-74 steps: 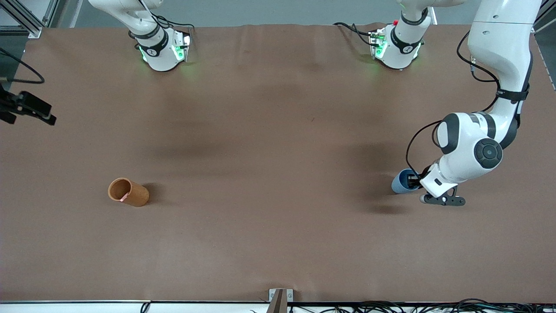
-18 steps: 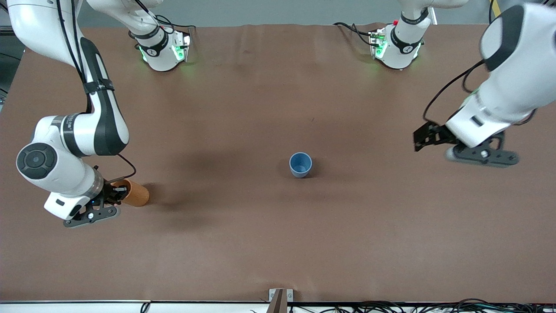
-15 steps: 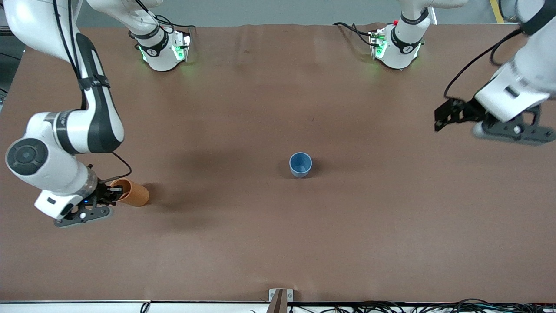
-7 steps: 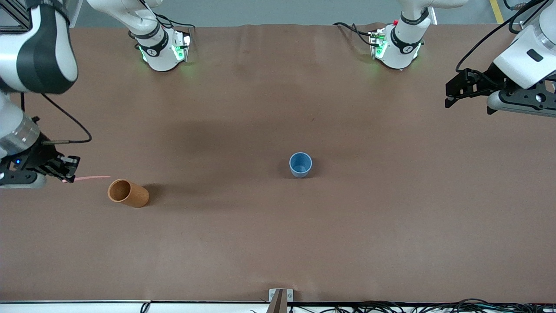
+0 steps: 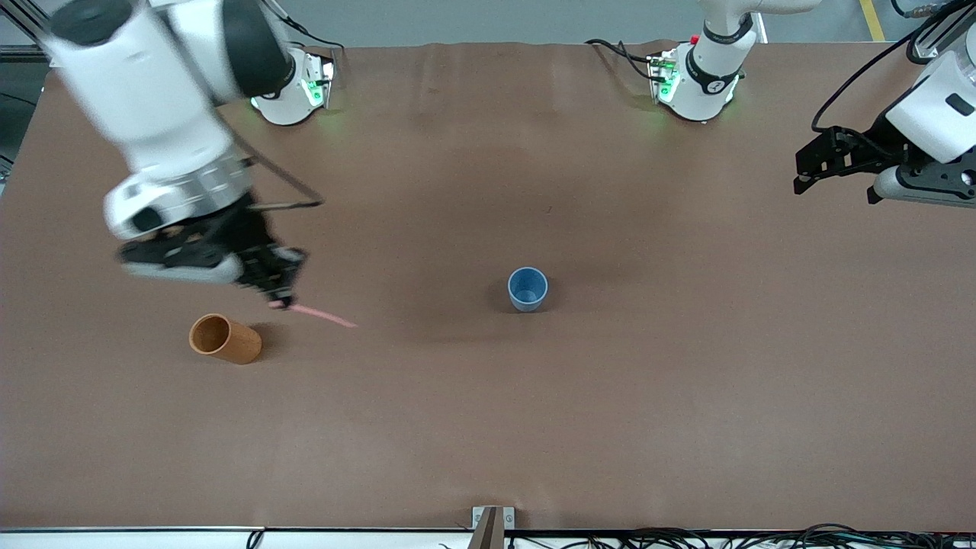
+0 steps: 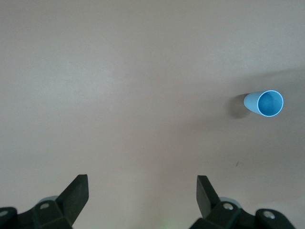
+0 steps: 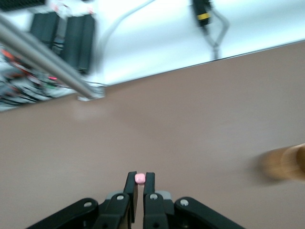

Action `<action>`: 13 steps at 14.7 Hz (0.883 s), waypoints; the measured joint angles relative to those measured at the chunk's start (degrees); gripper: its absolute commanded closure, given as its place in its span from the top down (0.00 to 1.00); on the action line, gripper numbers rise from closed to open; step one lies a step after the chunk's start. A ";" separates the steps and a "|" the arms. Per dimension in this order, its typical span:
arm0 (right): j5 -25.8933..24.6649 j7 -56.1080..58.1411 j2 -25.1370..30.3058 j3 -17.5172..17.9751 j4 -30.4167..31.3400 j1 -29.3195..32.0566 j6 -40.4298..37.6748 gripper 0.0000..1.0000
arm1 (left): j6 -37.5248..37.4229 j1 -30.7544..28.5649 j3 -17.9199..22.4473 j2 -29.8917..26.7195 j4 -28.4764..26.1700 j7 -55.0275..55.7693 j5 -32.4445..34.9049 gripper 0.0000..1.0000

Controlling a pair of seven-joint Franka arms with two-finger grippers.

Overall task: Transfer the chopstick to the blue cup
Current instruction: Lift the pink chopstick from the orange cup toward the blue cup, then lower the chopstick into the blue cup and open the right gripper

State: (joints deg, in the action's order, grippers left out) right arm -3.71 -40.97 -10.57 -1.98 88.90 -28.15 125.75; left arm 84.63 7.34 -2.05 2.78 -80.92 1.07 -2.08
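One chopstick pinched in your right gripper — tip aimed toward the cup; left gripper waits, jaws wide.

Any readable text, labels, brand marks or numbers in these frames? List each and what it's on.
None readable.
Blue cup: no print.
Orange-brown cork cup: no print.
Chopstick, held in the shut right gripper: plain pink.
Small round marks on the arm bases: too small to read.
Left gripper, open, waiting over the table's left-arm end: no label visible.
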 measured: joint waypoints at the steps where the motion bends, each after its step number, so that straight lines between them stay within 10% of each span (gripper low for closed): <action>1: -0.96 -5.34 -0.67 0.02 0.18 -3.40 2.78 0.00 | 0.05 0.00 0.01 0.03 0.07 -0.07 0.00 1.00; 13: -5.85 -21.78 -11.31 -0.19 0.02 -19.28 8.77 0.00 | 0.08 -0.66 0.87 0.15 0.62 -4.49 0.00 1.00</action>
State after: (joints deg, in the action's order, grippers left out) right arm -9.57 -62.74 -21.88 -2.18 88.92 -47.43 134.52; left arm 84.72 6.67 -1.18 2.93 -80.30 -3.42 -2.08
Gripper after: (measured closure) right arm 0.912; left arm 0.000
